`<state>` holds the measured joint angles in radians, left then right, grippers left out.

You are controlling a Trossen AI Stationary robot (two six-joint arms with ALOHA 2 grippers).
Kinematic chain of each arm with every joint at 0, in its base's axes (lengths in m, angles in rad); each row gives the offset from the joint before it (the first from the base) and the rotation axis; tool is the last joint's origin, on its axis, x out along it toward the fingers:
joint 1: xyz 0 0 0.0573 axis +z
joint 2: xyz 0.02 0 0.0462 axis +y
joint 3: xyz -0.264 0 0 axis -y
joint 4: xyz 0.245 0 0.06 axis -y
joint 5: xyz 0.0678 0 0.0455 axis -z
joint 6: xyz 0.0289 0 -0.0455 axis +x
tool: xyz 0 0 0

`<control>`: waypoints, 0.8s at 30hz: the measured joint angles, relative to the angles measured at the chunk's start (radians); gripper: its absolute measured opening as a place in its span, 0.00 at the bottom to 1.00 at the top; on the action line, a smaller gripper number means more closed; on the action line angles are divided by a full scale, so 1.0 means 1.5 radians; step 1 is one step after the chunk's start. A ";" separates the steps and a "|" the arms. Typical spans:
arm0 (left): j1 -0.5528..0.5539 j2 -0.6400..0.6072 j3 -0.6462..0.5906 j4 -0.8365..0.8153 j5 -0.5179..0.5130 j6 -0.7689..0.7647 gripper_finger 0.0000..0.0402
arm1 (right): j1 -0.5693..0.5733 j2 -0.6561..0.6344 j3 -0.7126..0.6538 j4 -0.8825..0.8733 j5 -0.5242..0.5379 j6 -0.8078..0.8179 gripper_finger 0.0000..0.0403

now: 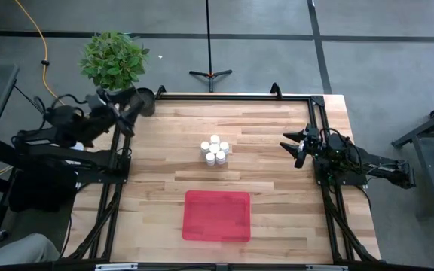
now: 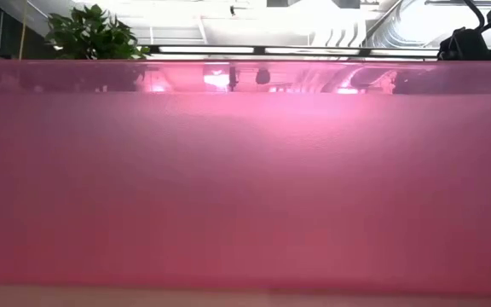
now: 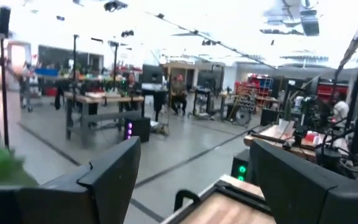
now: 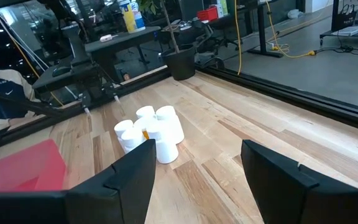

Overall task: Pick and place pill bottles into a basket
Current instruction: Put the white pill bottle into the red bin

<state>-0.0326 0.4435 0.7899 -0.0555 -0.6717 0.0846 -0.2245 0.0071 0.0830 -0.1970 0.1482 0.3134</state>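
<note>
A grey tiled floor is surrounding the wooden tabletop [image 1: 277,150], with a leafy potted plant [image 1: 114,60] standing at its far left corner and a workshop of benches showing beyond in the left wrist view.

The left claw [image 1: 130,105] is hanging at the far left edge of the tabletop, beside the plant. Its fingers [image 3: 114,177] are standing spread apart, gripping nothing and touching nothing. The right claw [image 1: 296,147] is hovering near the right edge of the tabletop, level with the bottles. Its fingers [image 4: 129,180] are likewise parted wide, empty, and pointing toward the cluster without contact.

The pill bottles [image 1: 215,150] are standing bunched together, touching one another, at about the middle of the tabletop; white caps are showing, with a trace of amber among them in the right wrist view [image 4: 149,138]. The exact count is hard to make out. The basket [image 1: 217,215] is lying empty at the near edge, well apart from the bottles.

In the low view the basket's translucent red wall [image 2: 245,188] is filling almost the whole picture, hiding the bottles and the tabletop behind it. In the right wrist view only a corner of the basket [image 4: 20,165] is showing, cut off at the edge.
</note>
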 joint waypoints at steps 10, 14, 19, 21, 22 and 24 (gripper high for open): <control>0.000 0.026 0.092 -0.030 0.027 0.025 0.84 | 0.000 0.000 0.000 -0.001 0.000 0.000 0.56; 0.000 0.064 0.164 -0.096 0.063 0.012 0.83 | 0.000 0.000 0.000 -0.001 0.002 0.000 0.56; 0.000 0.130 0.308 -0.249 0.095 0.032 0.76 | 0.000 0.005 0.000 -0.001 0.002 0.000 0.56; 0.000 0.159 0.376 -0.320 0.095 0.052 0.73 | 0.000 0.009 0.000 -0.001 0.001 0.000 0.56; 0.000 0.173 0.409 -0.350 0.095 0.062 0.71 | 0.000 0.011 0.000 -0.001 0.002 0.000 0.56; 0.000 0.198 0.475 -0.412 0.095 0.077 0.69 | 0.000 0.013 0.000 -0.001 0.001 0.000 0.56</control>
<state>-0.0329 0.7408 1.5018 -0.6735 -0.5297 0.1994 -0.2242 0.0265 0.0830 -0.1993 0.1502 0.3134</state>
